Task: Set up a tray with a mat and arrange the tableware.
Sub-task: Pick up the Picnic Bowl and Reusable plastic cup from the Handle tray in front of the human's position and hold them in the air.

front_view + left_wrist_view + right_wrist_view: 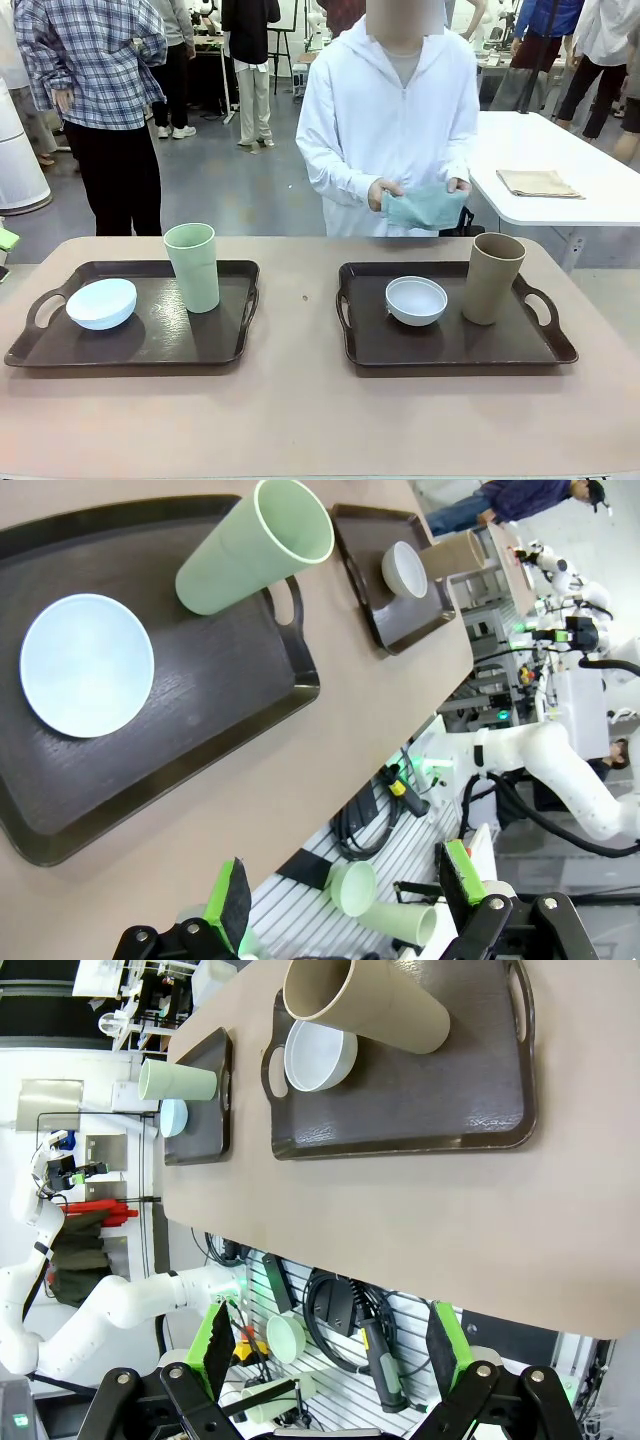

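Observation:
Two dark brown trays sit on the table. The left tray holds a pale blue bowl and a light green tumbler. On the right tray stand a greyish white bowl and a tan tumbler. Across the table a person holds a folded teal mat in both hands. My left gripper is open, hovering off the table's near edge below the left tray. My right gripper is open too, off the near edge below the right tray.
A second white table at the back right carries a folded tan cloth. Other people stand in the background. The tan tabletop has free room between the trays and along the front.

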You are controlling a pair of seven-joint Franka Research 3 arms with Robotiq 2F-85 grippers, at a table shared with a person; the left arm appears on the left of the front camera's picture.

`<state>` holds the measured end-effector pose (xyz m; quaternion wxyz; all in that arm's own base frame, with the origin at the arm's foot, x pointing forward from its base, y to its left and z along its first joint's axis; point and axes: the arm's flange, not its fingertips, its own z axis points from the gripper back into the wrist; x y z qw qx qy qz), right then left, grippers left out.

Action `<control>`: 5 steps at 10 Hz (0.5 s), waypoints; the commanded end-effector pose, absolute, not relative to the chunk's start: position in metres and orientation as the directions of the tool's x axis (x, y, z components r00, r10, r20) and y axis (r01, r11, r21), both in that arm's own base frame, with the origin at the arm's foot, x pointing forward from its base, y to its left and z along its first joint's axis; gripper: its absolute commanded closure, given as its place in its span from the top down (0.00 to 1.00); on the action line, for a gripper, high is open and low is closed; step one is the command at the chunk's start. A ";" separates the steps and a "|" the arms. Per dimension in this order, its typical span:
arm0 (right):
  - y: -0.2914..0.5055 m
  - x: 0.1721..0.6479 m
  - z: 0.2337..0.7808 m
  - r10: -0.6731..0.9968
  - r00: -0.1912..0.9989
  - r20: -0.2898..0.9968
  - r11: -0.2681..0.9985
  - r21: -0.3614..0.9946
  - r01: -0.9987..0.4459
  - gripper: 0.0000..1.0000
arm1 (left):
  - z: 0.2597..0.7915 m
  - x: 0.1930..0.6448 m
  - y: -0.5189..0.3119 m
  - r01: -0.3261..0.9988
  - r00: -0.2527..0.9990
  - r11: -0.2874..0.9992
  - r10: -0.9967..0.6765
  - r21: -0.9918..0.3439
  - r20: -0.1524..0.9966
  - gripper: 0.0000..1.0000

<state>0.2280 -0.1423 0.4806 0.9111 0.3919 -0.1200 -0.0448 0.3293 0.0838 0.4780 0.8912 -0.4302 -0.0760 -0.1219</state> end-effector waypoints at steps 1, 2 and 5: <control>-0.142 0.227 0.480 -0.169 0.966 0.196 0.675 0.737 -0.032 1.00 | 0.475 0.327 0.084 0.299 0.954 0.583 -0.151 -0.756 0.260 1.00; -0.142 0.227 0.480 -0.169 0.966 0.196 0.675 0.737 -0.032 1.00 | 0.475 0.327 0.084 0.299 0.954 0.583 -0.151 -0.756 0.260 1.00; -0.142 0.227 0.480 -0.169 0.966 0.196 0.675 0.737 -0.032 1.00 | 0.475 0.327 0.084 0.299 0.954 0.583 -0.151 -0.756 0.260 1.00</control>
